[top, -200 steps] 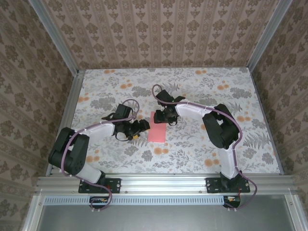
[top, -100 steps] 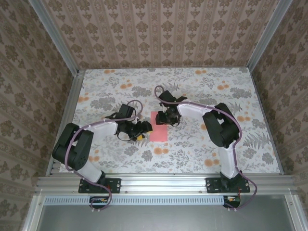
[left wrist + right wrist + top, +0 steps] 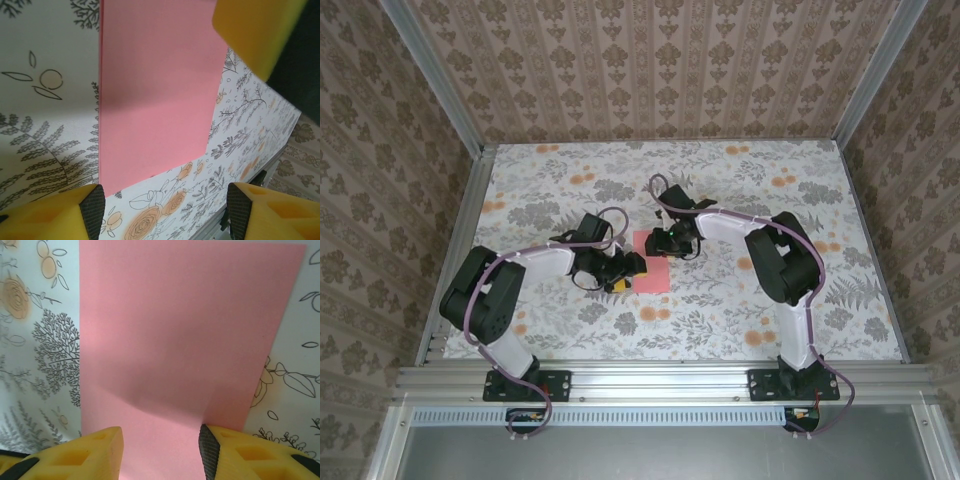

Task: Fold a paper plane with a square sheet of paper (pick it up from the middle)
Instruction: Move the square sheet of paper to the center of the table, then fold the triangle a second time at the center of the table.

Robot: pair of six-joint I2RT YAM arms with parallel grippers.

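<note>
The square sheet of paper (image 3: 653, 266) lies flat on the flowered table as a salmon-pink upright rectangle, with a doubled edge along its left side in the left wrist view (image 3: 155, 85). My left gripper (image 3: 626, 268) is at the paper's left edge, low over the table. It is open, with the paper's near corner and bare table between its fingertips (image 3: 165, 210). My right gripper (image 3: 667, 243) stands over the paper's far end, open, both yellow fingers (image 3: 212, 450) down over the pink sheet (image 3: 185, 330). A yellow finger of the right gripper (image 3: 252, 30) shows at the top right of the left wrist view.
The table (image 3: 740, 300) carries a grey and orange flower print. Aluminium rails (image 3: 460, 230) and patterned walls enclose it on the left, right and back. A walled edge (image 3: 250, 175) of the table shows well beyond the paper in the left wrist view.
My left gripper has slid right, from beside the paper to its left edge, and narrowed slightly. My right gripper has shifted a little to the right over the paper's far end.
</note>
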